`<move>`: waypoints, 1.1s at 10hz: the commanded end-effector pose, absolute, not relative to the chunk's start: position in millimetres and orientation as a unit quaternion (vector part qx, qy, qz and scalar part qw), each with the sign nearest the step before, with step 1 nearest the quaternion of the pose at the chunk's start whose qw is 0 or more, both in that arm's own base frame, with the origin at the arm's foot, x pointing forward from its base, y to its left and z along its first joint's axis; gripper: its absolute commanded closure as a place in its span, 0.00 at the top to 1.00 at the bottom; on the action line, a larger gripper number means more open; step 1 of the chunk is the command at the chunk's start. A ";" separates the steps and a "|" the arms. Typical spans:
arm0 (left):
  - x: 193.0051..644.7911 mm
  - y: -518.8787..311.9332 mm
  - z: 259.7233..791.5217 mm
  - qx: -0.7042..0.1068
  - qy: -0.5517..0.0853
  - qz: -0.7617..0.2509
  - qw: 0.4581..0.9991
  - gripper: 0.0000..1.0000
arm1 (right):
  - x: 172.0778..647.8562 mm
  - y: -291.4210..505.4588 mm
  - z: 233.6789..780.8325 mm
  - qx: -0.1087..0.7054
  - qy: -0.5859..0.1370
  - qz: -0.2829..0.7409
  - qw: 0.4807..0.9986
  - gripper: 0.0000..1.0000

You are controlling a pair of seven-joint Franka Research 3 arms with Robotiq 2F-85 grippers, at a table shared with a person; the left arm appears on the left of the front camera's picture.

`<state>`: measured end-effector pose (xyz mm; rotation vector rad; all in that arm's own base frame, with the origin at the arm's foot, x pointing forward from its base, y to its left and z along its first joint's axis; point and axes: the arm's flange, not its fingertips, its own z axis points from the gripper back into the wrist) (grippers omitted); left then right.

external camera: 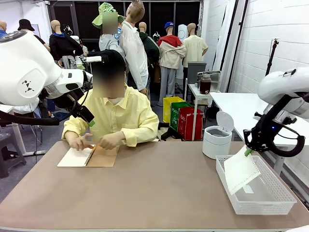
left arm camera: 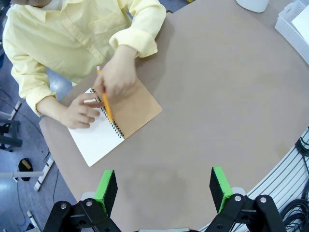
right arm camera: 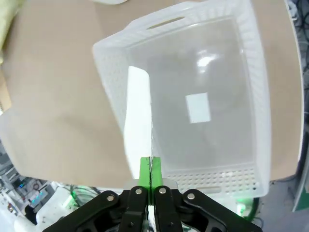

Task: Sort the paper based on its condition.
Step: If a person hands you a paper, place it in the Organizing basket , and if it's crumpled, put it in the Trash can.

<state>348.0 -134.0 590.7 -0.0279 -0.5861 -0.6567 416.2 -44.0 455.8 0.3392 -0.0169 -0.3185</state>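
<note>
"Dropping the sheet (external camera: 240,170) from that height, is that wise?"

"I'd lower it first. It hangs tilted over the left part of the basket, so I'd shift it toward the basket's middle and only then let go."

"And the arms?"

"The right claw (external camera: 248,152) sits above the basket, pointing down, clenched on the sheet's upper edge. The left claw (left arm camera: 163,182) hovers far from the basket, released and empty, over bare bench (left arm camera: 231,96) near the notebook (left arm camera: 113,128)."
</note>
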 end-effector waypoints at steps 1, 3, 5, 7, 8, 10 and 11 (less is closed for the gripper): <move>348.1 -133.3 591.3 -0.014 -0.284 -0.316 0.905 1.00 | 431.1 -54.4 433.8 0.132 -0.009 -0.150 0.980 0.00; 348.1 -133.3 591.3 -0.014 -0.284 -0.316 0.905 1.00 | 446.5 -63.7 413.6 0.098 -0.006 -0.156 0.983 0.00; 348.1 -133.3 591.3 -0.014 -0.284 -0.316 0.905 1.00 | 461.2 -71.7 407.8 0.056 -0.017 -0.166 0.984 0.00; 348.1 -133.3 591.3 -0.014 -0.284 -0.316 0.905 1.00 | 473.7 -64.7 408.3 0.029 -0.041 -0.155 0.987 0.00; 348.1 -133.3 591.3 -0.014 -0.284 -0.316 0.905 1.00 | 481.3 -59.3 408.2 0.041 -0.043 -0.148 0.987 0.00; 348.1 -133.3 591.3 -0.014 -0.284 -0.316 0.905 1.00 | 481.2 -48.2 403.3 0.064 -0.033 -0.141 0.987 0.00; 348.1 -133.3 591.3 -0.014 -0.284 -0.316 0.905 1.00 | 480.3 -49.6 399.4 0.065 -0.027 -0.142 0.987 0.00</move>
